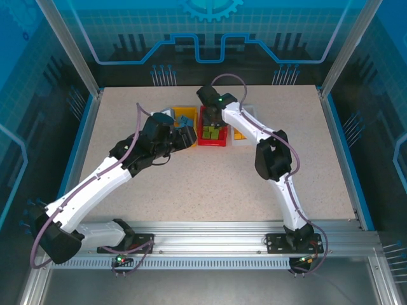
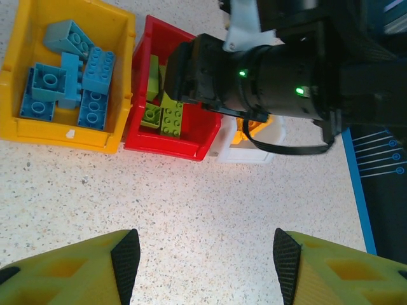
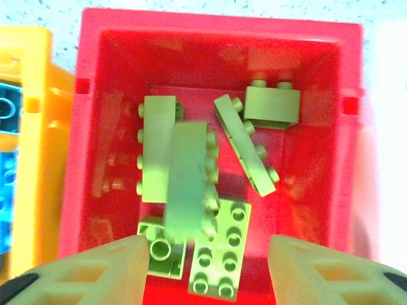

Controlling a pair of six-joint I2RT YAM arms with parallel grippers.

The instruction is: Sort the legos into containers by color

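The red bin (image 3: 216, 44) lies directly under my right gripper (image 3: 206, 267), which is open. Several lime green legos (image 3: 261, 105) rest in it, and one blurred green brick (image 3: 187, 181) sits loose between the fingers' line and the pile, touching neither finger. From above, that gripper (image 1: 213, 117) hangs over the red bin (image 1: 213, 141). My left gripper (image 2: 206, 264) is open and holds nothing over bare table in front of the bins. The yellow bin (image 2: 63, 136) holds several blue legos (image 2: 70, 76). An orange lego (image 2: 245, 135) shows in the white bin (image 2: 251, 152).
The three bins stand side by side at the table's far middle, yellow (image 1: 186, 113), red, then white (image 1: 245, 136). The right arm's dark wrist (image 2: 273, 70) hangs over the red and white bins. Speckled tabletop (image 1: 210, 178) stretches in front of the bins.
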